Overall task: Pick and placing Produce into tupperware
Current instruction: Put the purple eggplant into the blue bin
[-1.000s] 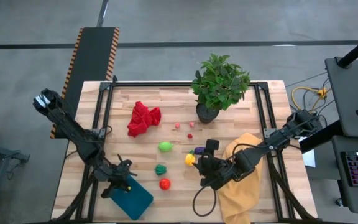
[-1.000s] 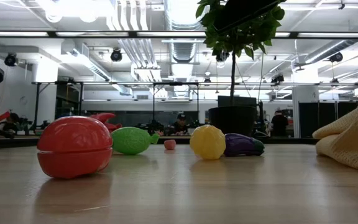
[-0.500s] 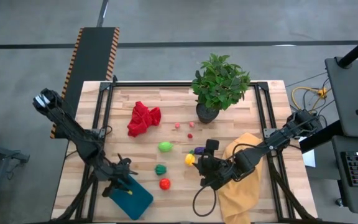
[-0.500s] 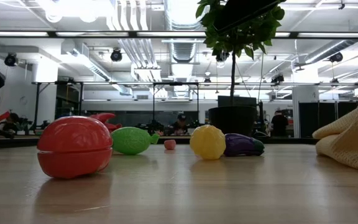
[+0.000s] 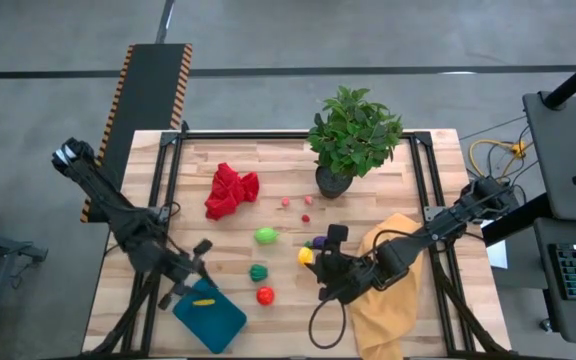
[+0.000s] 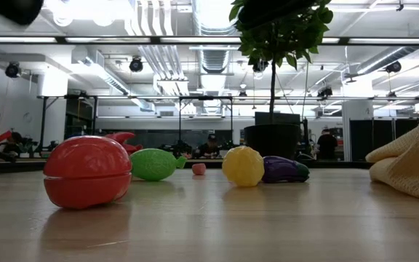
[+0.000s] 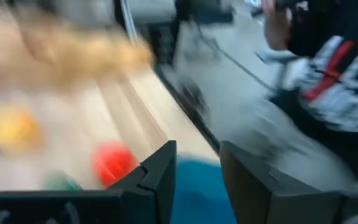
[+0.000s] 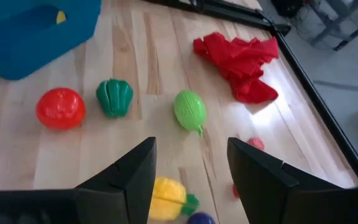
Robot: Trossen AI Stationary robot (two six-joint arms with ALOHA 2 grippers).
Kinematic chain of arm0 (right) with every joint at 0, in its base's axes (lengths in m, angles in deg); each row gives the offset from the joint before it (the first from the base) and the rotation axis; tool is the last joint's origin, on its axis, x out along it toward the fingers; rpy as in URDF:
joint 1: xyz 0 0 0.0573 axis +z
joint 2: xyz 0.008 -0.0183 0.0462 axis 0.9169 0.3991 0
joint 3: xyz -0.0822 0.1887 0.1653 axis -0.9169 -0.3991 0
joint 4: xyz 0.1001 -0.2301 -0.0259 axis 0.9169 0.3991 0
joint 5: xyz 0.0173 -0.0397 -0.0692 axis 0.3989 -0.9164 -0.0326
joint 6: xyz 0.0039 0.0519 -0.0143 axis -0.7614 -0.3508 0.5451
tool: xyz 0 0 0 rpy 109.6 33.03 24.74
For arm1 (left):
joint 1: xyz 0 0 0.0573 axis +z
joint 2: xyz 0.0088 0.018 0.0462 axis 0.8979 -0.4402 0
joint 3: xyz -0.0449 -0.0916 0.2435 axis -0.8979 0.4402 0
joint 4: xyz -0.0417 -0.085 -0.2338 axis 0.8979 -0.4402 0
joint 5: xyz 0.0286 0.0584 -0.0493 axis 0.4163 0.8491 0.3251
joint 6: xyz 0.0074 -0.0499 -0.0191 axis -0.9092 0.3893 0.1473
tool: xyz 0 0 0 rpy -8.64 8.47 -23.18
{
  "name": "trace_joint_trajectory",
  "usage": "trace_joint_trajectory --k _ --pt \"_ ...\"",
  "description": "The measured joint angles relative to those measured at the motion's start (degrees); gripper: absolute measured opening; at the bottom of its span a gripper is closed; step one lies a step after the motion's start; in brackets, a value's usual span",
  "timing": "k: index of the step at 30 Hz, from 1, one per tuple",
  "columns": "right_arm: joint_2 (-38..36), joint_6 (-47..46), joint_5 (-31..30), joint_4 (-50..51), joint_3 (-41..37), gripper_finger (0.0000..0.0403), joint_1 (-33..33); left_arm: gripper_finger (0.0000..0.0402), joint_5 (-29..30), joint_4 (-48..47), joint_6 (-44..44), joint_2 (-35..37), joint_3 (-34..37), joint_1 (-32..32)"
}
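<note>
Robotics lab: exposed ceiling ducts (image 6: 158,58), concrete floor (image 5: 288,40)

Lighting even and bright; one feed degraded.
I see ceiling strip lights (image 6: 195,38) glaring in the low view, faint reflections on the table (image 6: 217,225), heavy blur throughout the left wrist view.

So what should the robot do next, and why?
Probably bring the right gripper down onto the yellow piece just in front of its open fingers. The tupperware holds only one small yellow piece, while the red, dark green and bright green pieces lie on the table. The left gripper is lifted beside the tupperware, holding nothing.
</note>
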Motion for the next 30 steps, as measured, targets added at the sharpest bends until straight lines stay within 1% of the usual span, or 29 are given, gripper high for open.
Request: trace_joint_trajectory --k 2,5,7,9,12,14,16,19,22,27,30 --pt "0.1 3.2 0.0 -0.2 0.0 0.0189 -0.3 0.0109 5.9 2.6 -8.8 1.6 -0.3 0.0" --pt "-0.4 2.9 0.5 -0.3 0.0 0.0191 -1.3 0.0109 13.8 6.5 -19.3 3.6 -0.3 0.0" --pt "-1.3 0.7 3.7 0.8 0.0 0.02 -2.4 0.0109 17.0 7.5 -24.7 4.8 -0.3 0.0" --pt "-2.1 -1.7 7.2 3.9 0.0 0.0219 -3.6 0.0109 18.5 7.6 -27.9 5.7 -0.2 0.0" --pt "-2.3 -6.1 9.9 10.5 0.0 0.0258 -5.5 0.0109 19.2 8.6 -30.3 6.8 -0.1 0.0" --pt "-2.3 -7.4 11.4 14.9 0.0 0.0286 -6.9 0.0109 19.2 8.5 -31.0 7.2 -0.1 0.0" --pt "-2.4 -6.3 12.4 18.4 0.0 0.0311 -8.4 0.0109 19.2 8.3 -31.1 7.6 -0.1 0.0" --pt "-2.4 -1.5 12.5 20.0 -0.2 0.0336 -10.1 0.0109 19.5 8.4 -31.1 8.0 0.0 0.0" --pt "-2.4 2.5 13.2 19.9 -0.2 0.0345 -11.5 0.0109 19.5 8.3 -31.0 7.9 0.0 0.0" --pt "-2.3 3.9 20.9 19.5 -1.6 0.0344 -14.7 0.0109 20.6 8.3 -31.1 7.2 0.0 0.0" --pt "-2.3 4.2 21.6 17.4 -3.3 0.0336 -15.7 0.0109 21.9 8.3 -31.1 7.3 0.0 0.0"
